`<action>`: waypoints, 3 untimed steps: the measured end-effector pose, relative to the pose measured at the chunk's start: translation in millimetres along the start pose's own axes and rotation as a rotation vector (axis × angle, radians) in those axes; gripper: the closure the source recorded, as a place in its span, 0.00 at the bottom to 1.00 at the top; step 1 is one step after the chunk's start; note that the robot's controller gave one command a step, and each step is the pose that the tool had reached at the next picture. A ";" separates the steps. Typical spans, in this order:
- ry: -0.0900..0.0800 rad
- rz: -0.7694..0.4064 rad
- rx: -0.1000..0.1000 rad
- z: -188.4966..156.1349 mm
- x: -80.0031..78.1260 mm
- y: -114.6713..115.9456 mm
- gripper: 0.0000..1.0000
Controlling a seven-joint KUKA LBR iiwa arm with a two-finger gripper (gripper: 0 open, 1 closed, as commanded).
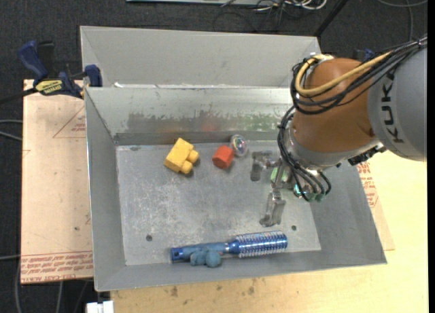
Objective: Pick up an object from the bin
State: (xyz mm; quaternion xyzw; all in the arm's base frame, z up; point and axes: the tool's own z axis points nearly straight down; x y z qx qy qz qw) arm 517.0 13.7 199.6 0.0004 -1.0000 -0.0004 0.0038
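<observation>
My gripper (266, 189) is low over the right half of the bin floor, its two metal fingers spread apart and open, with only bare floor between them. One fingertip (257, 168) lies just right of a small red block (222, 157) and below a little shiny clear ball (239, 144). The other fingertip (273, 212) stands a short way above the bristle end of a blue brush (234, 247), which lies along the bin's front edge.
A yellow block (181, 156) lies at the back left of the floor, left of the red block. The arm and its orange cover overhang the bin's right wall. The left and middle of the floor are bare metal.
</observation>
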 end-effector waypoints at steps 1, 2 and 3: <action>-0.021 -0.235 0.001 130.6 26.5 -28.4 0.00; -0.011 -0.236 0.001 130.2 28.9 -28.1 1.00; -0.015 -0.535 0.005 -8.0 12.1 -41.3 1.00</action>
